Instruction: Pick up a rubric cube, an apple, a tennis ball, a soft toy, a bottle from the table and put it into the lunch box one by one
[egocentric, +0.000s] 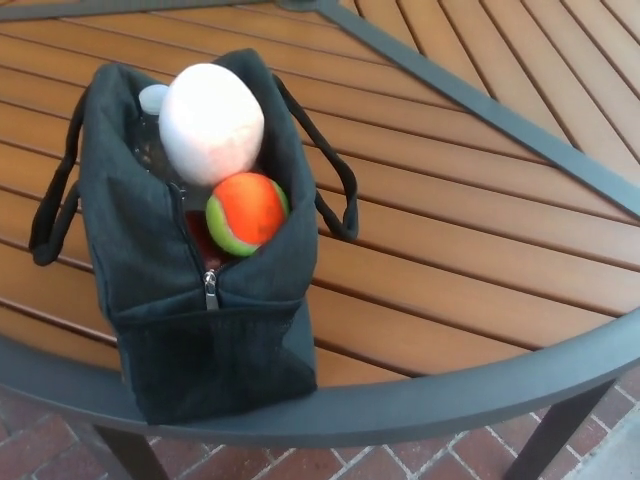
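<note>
— On the near edge of the wooden table (480, 260), from the head view, what do you see?

— A black lunch box (200, 290) stands upright by the grey metal rim (450, 400), its top unzipped and gaping. Neither robot hand shows anywhere, so I cannot say whether either one is clenched, released or grasping something, and there is no hand to place things against.

— And what sits inside?

— A pale pink soft toy (210, 122) pokes well out of the opening, at the far end. Just in front of it, touching its lower edge, sits the tennis ball (246, 212), orange with a green band, wedged between the two fabric walls.

— Anything else in there?

— A whitish cap, which looks like the top of the bottle (153, 99), peeks up behind the toy at the box's far left corner. Something red (200, 238) shows low down beside the ball; I cannot tell if it is the apple or the cube.

— How do the handles lie?

— One strap (48, 215) droops down the left side, the other (330, 185) hangs over the right wall onto the slats. Below the table, brick paving (40, 440) shows.
</note>
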